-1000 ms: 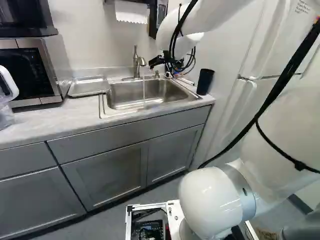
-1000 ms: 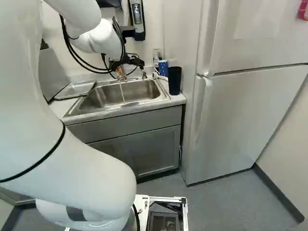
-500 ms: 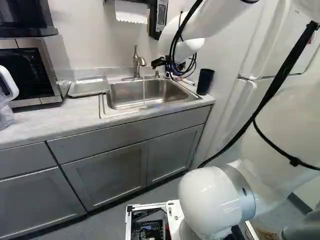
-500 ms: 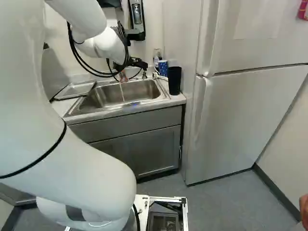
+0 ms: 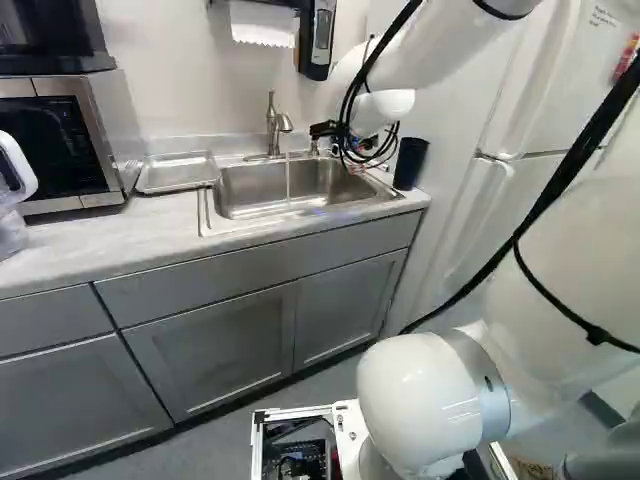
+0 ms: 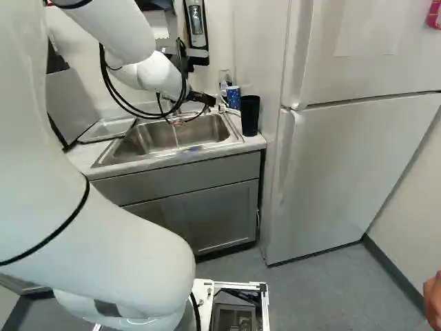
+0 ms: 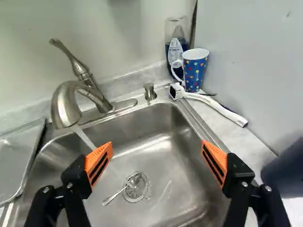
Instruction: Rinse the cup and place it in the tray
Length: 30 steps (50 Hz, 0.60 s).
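Note:
My gripper (image 6: 209, 100) hangs over the back right part of the sink in the right base view. In the wrist view the gripper (image 7: 156, 158) is open, its orange pads wide apart with only the sink basin beyond them. A blue dotted cup (image 7: 195, 73) with a white handle stands upright ahead of the fingers, in the counter's back corner. Water runs from the faucet (image 7: 66, 106) into the sink (image 7: 165, 137). The metal tray (image 5: 178, 173) lies left of the sink in the left base view.
A black tumbler (image 5: 410, 163) stands right of the sink. Beside the cup are a clear bottle (image 7: 176, 42) and a white brush (image 7: 213, 103). A spoon (image 7: 115, 195) lies at the drain. The fridge (image 6: 344, 158) and microwave (image 5: 70, 140) flank the counter.
My arm has carried the open gripper rightward and a little lower, toward the corner with the cup. The base has stayed put, and so have the cup and tray.

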### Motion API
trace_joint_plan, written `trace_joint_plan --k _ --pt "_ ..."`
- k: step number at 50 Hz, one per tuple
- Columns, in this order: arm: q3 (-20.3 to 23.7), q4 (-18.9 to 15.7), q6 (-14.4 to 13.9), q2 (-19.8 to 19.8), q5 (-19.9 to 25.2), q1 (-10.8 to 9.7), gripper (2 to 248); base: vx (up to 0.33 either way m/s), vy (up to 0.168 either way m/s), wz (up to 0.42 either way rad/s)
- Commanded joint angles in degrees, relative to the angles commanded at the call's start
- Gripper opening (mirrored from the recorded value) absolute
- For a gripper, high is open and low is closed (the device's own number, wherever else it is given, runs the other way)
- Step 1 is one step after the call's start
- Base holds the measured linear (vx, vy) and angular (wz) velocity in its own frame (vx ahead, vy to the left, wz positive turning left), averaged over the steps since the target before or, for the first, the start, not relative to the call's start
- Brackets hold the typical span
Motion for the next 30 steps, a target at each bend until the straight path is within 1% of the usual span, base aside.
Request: trace_joint_plan --k 10,23,30 --pt "2.5 3.4 0.0 2.2 1.5 -1.3 247 0.0 0.0 0.0" --pt "4.9 7.9 0.0 5.0 3.3 -3.5 247 0.0 0.0 0.0" --pt "5.3 10.4 0.0 5.4 3.8 -4.9 247 0.0 0.0 0.0"
